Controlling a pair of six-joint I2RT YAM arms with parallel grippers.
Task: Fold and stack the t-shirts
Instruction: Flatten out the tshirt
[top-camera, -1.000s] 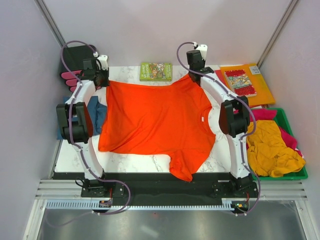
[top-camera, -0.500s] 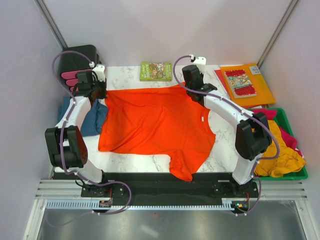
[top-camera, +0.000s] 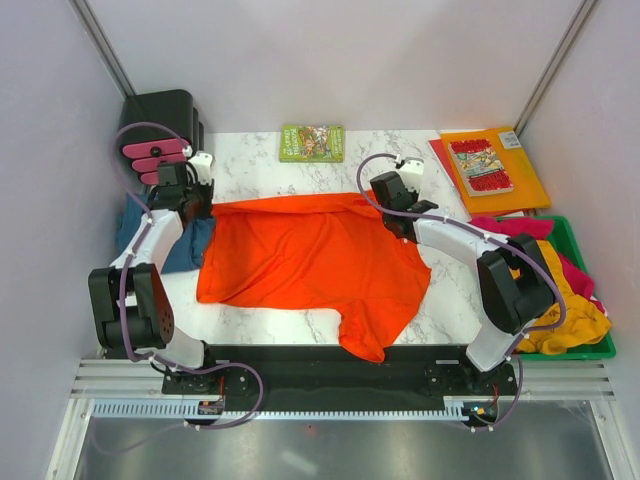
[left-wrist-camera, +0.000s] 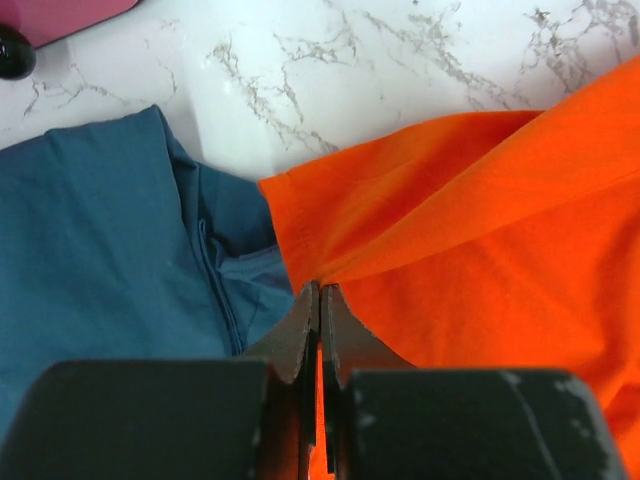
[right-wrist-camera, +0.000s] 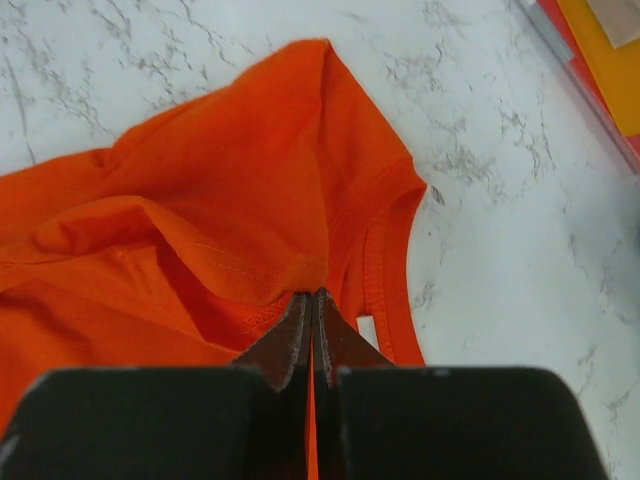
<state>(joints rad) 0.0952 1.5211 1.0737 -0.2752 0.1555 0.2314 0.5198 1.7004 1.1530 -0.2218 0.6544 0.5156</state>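
An orange-red t-shirt (top-camera: 310, 255) lies spread on the marble table (top-camera: 250, 175), its far edge lifted and doubled toward the near side. My left gripper (top-camera: 203, 203) (left-wrist-camera: 320, 286) is shut on the shirt's far-left corner, beside a teal-blue t-shirt (top-camera: 182, 243) (left-wrist-camera: 100, 250) lying at the table's left edge. My right gripper (top-camera: 391, 203) (right-wrist-camera: 313, 293) is shut on the shirt's far-right edge near the collar (right-wrist-camera: 385, 260). Mustard-yellow (top-camera: 560, 290) and magenta-pink (top-camera: 520, 226) t-shirts lie bunched in a green bin (top-camera: 575, 350) at the right.
A green book (top-camera: 312, 142) lies at the table's far edge. An orange folder (top-camera: 525, 180) with a comic book (top-camera: 478, 165) sits at the far right. A black box (top-camera: 160, 112) with pink pieces (top-camera: 155, 152) stands at the far left.
Both grippers have drawn the orange-red shirt's far edge toward the near side, away from the green book. The arms have bent back, and the shirt's far part now doubles over.
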